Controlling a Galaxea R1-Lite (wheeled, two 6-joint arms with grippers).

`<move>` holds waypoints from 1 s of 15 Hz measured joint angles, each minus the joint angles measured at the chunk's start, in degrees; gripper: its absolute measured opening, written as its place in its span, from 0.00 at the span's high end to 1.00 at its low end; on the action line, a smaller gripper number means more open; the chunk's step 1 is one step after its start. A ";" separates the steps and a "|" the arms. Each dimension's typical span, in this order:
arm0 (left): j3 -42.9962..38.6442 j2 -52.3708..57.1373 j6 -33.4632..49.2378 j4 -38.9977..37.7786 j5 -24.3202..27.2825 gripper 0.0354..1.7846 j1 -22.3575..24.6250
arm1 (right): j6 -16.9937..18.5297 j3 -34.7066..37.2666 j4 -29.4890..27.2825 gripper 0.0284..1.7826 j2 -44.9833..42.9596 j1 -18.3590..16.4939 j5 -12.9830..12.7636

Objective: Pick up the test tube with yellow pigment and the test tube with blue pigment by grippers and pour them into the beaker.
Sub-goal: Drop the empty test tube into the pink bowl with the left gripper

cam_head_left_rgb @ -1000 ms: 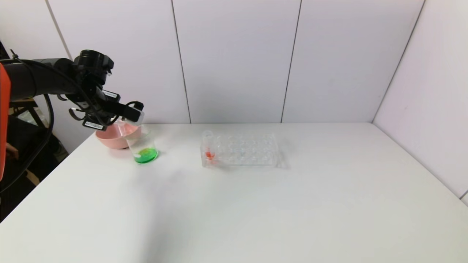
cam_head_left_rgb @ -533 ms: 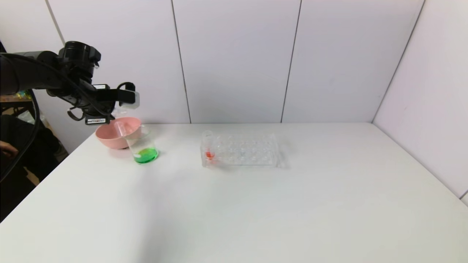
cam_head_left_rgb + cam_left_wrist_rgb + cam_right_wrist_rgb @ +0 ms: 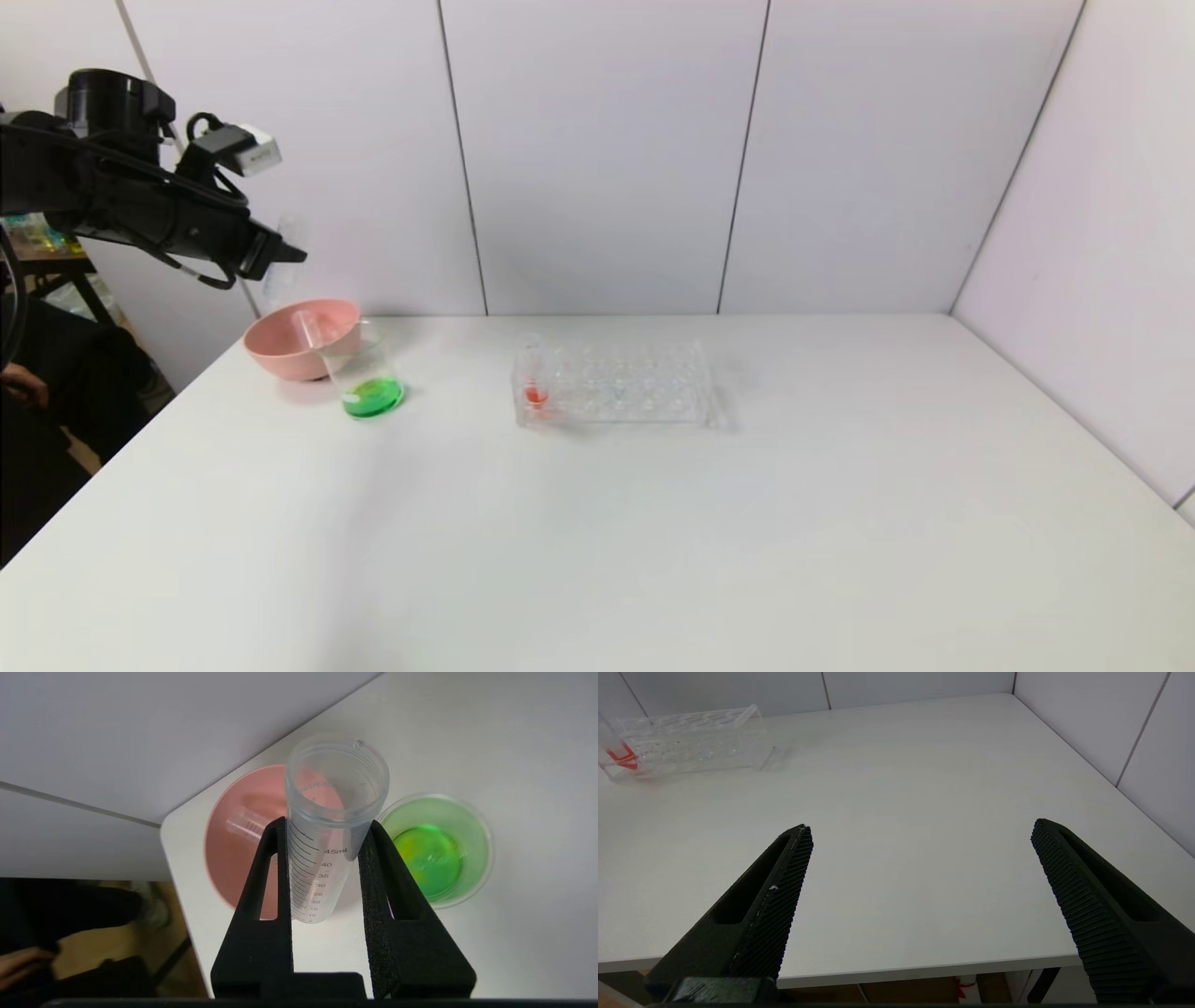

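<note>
Up close, the left gripper (image 3: pixel 324 833) has its two black fingers (image 3: pixel 275 858) clamped on a clear graduated test tube (image 3: pixel 327 812), one pad on each side of the wall at the printed scale; the tube's open mouth faces up toward the wrist camera and no coloured liquid shows inside it, so which pigment it carried cannot be told. Beyond the tube, in the middle of the left wrist view, sits a pink bowl (image 3: pixel 229 858) with a second clear tube (image 3: pixel 245 823) lying inside it, and just right of it in that frame the beaker (image 3: pixel 476 858) holds green liquid. In the head view the same gripper (image 3: pixel 275 252) hangs at the upper left of the frame, raised well above the pink bowl (image 3: pixel 280 350), which stands at the left middle with the beaker (image 3: pixel 364 378) touching or just beside it on the white table (image 3: pixel 653 541). Near the frame's centre a clear tube rack (image 3: pixel 635 387) holds one tube with red-orange liquid (image 3: pixel 535 378) at its left end. The right gripper (image 3: pixel 920 858) shows only in its own wrist view, fingers spread wide and gripping nothing, over bare table near its edge, with the rack (image 3: pixel 691 742) at the upper left of that frame.
</note>
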State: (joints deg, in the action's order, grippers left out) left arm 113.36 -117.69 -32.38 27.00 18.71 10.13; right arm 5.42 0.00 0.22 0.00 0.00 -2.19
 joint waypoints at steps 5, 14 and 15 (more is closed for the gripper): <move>-1.18 -0.06 27.20 -12.01 3.78 0.77 1.33 | 0.00 0.00 0.00 0.04 0.00 0.00 0.00; -5.10 -2.51 30.90 -13.47 -4.52 0.77 3.60 | 0.00 0.00 0.00 0.04 0.00 0.00 0.00; -5.23 -3.01 30.90 -13.69 -4.47 0.77 3.62 | 0.00 0.00 0.02 0.04 0.00 0.00 0.00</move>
State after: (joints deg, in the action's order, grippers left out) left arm 108.13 -120.70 -1.48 13.31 14.24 13.75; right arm 5.42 0.00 0.24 0.00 0.00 -2.19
